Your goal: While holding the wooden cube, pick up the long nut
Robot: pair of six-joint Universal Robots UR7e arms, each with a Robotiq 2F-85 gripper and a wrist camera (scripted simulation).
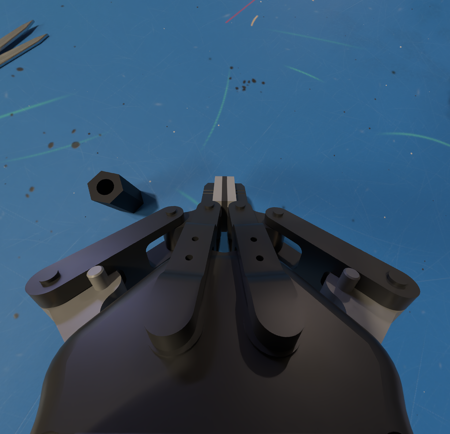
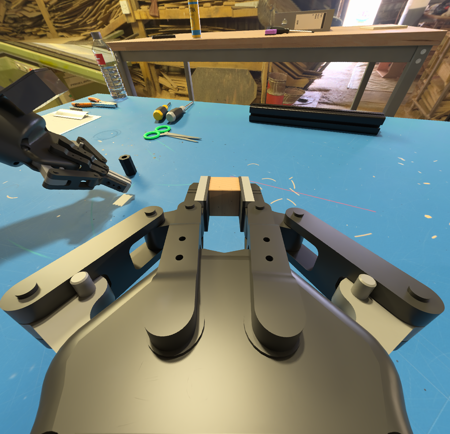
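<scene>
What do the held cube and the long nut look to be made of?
Wooden cube: pale unfinished wood, faint grain, matte faces, clamped in the right gripper. Long nut: matte black, hexagonal with a bore; probably coated metal or plastic, the look leaves it open.

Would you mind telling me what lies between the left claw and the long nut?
Nothing: only bare blue table separates the shut left claw from the long nut, shown best in the left wrist view.
</scene>
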